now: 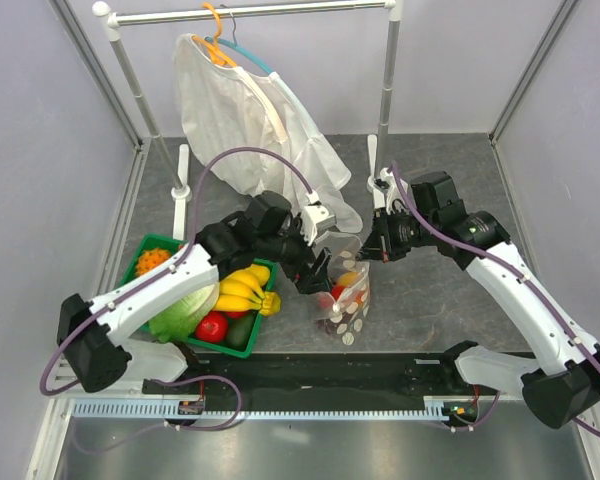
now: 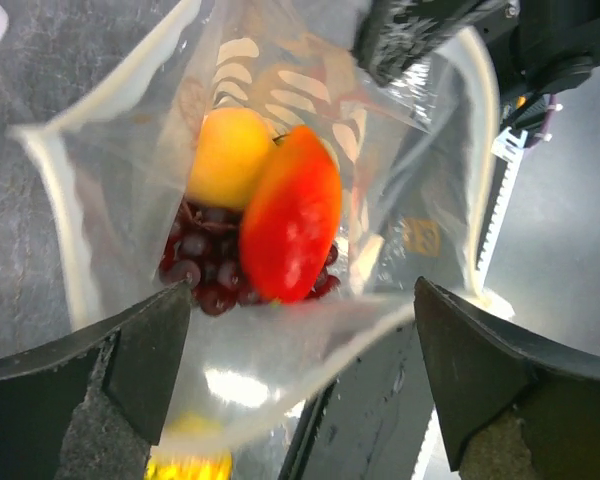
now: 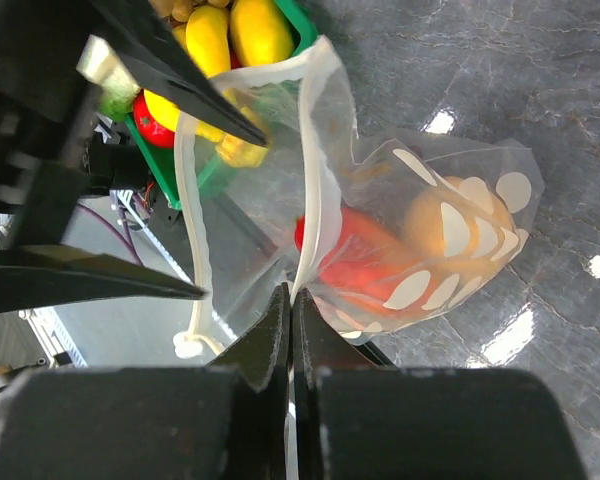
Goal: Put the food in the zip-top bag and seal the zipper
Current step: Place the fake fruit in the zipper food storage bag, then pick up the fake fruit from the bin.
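The zip-top bag (image 1: 348, 300) stood open on the table (image 1: 450, 300) with fruit (image 2: 292, 215) and grapes (image 2: 195, 265) inside, its rim pinched in the right gripper (image 3: 292, 310), the left gripper (image 2: 295, 300) spread empty over the mouth; filling was not finished, so next the left gripper needed to fetch more food from the basket.

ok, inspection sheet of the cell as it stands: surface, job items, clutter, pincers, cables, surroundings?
surface: dark grey table, glossy, with glare spots.
job's things: zip-top bag held upright, mouth open, zipper unsealed; inside it a grape bunch, a yellow-orange fruit and a red fruit.
clutter: green basket left of the bag, holding lettuce, a banana bunch and other toy produce.
grippers: left pincer open at the bag's mouth; right pincer shut on the bag's rim.
cables: purple cables loop over each arm.
surroundings: white garment on a hanger on a rack; pale walls.
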You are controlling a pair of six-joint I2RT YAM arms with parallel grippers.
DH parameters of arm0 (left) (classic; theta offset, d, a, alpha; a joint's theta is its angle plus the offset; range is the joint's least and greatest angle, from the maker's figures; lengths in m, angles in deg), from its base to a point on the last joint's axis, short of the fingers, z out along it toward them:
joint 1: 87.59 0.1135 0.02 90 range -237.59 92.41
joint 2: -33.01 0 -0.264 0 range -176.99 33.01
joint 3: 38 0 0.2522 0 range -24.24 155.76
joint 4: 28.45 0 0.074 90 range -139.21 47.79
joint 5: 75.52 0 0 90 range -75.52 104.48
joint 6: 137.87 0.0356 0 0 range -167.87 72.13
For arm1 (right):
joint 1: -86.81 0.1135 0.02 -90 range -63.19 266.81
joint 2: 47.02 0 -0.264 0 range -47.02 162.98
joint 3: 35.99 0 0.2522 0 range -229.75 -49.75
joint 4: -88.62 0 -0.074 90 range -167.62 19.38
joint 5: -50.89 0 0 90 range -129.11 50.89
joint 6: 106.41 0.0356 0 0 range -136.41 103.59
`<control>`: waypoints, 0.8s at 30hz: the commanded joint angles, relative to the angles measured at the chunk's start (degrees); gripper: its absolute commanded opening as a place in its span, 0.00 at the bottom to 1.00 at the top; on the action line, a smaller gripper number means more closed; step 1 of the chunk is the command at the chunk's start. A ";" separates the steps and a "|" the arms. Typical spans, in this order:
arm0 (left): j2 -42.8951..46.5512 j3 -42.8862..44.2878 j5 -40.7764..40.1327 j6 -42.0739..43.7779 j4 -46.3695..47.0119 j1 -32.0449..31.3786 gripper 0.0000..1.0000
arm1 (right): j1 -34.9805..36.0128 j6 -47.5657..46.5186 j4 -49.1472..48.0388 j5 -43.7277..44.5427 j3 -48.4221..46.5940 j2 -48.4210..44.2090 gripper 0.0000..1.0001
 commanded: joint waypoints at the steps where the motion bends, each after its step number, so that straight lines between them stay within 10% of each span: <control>1: 8.18 8.57 -0.12 3.30 -6.11 3.19 1.00 | -0.05 -1.01 -1.10 0.12 0.33 -2.17 0.00; 12: 0.30 21.25 -1.18 24.67 -39.14 32.73 0.99 | 0.04 -2.33 -0.22 1.09 1.65 -4.37 0.00; 24: -1.46 6.32 -17.79 16.77 -30.83 37.31 1.00 | -0.05 -1.80 -0.92 0.83 2.44 -4.72 0.00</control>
